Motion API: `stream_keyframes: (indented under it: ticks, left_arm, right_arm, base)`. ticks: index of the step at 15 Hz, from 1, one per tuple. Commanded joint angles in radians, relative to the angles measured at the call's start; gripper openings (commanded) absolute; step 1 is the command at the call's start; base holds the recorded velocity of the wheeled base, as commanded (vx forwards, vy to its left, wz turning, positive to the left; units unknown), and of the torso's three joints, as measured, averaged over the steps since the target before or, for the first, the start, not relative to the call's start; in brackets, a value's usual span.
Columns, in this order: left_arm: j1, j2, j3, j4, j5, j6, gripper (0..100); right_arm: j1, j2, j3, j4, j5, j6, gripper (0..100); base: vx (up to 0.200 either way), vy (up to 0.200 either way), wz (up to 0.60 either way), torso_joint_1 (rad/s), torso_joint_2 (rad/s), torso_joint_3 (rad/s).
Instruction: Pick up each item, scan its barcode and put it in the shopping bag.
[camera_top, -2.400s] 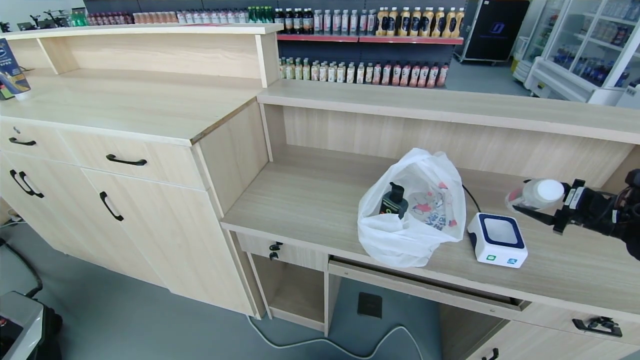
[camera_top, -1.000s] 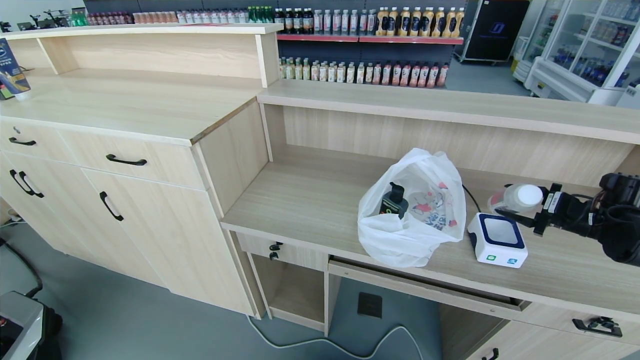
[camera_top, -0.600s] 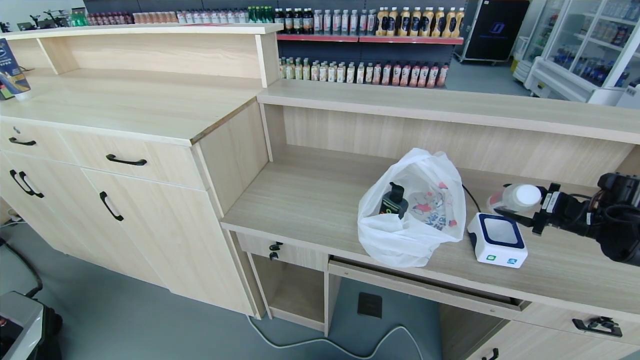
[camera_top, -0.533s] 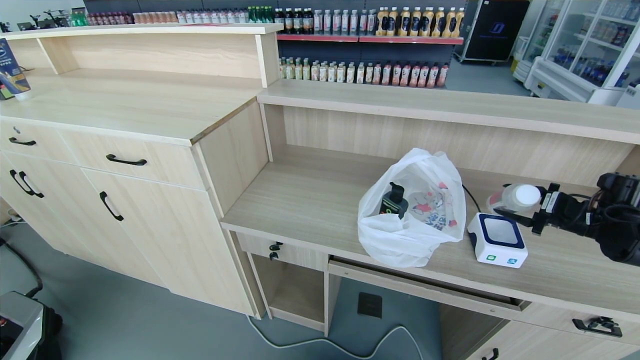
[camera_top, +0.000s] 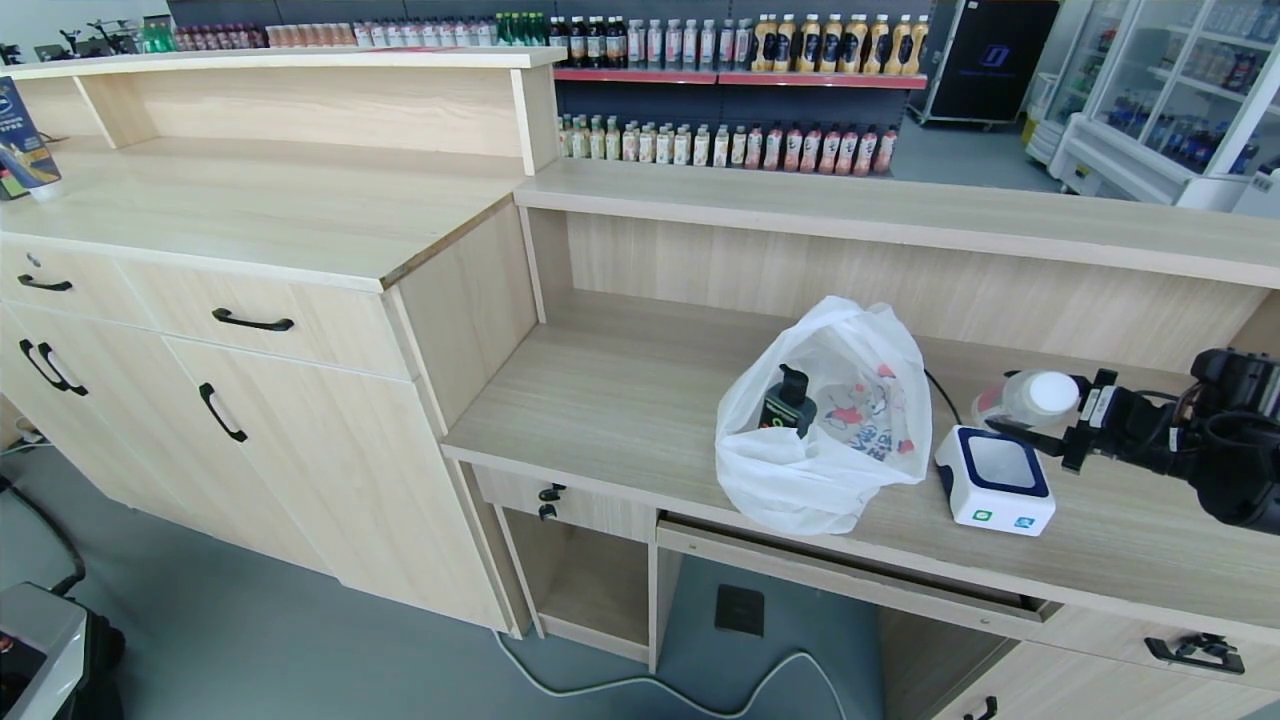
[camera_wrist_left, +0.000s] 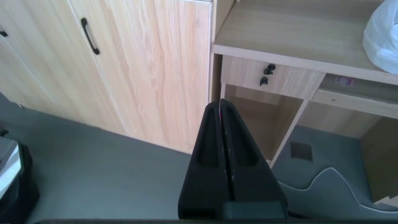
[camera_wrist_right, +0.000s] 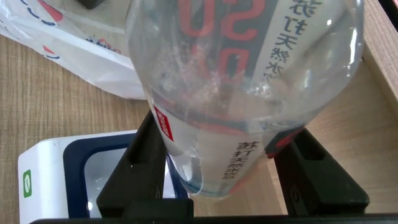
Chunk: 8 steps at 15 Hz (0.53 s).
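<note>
Head view: the right gripper (camera_top: 1010, 415) is clamped across a clear bottle (camera_top: 1025, 398) and holds it in the air just beyond the far right corner of the scanner (camera_top: 995, 478). The bottle lies on its side. Its long axis runs roughly level, with the white end turned away from the scanner and the red-labelled end towards the shopping bag (camera_top: 830, 420), which sits just left of the scanner. A black bottle (camera_top: 787, 402) already stands inside the bag. The step in hand looks like the scan. The next move probably calls for carrying the bottle squarely over the scanner's window with its barcode facing down, and only then across to the bag's mouth.

Left wrist view: the left gripper (camera_wrist_left: 222, 109) hangs well apart from the scanner, low beside the counter over grey floor. Its fingers are pressed together on nothing.

Right wrist view: the bottle lies crosswise between the black fingers, partly over the scanner's edge. Printed label faces this camera, and I cannot tell where the barcode is.
</note>
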Motion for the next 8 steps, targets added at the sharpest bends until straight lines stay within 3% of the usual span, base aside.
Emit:
stream_keyframes:
  ticks: [1, 6, 8]
  left_arm:
    - [0.001, 0.000, 0.000, 0.000, 0.000, 0.000, 0]
    - [0.001, 0.000, 0.000, 0.000, 0.000, 0.000, 0]
    - [0.001, 0.000, 0.000, 0.000, 0.000, 0.000, 0]
  right_arm:
    - [-0.001, 0.003, -0.001, 0.000, 0.000, 0.000, 0]
    - [0.004, -0.011, -0.015, 0.000, 0.000, 0.006, 0]
    - [0.012, -0.075, -0.035, 0.001, -0.003, 0.097, 0]
  base:
    - [0.000, 0.000, 0.00, 0.000, 0.00, 0.000]
    - [0.000, 0.000, 0.00, 0.000, 0.00, 0.000]
    - [0.000, 0.000, 0.00, 0.000, 0.00, 0.000]
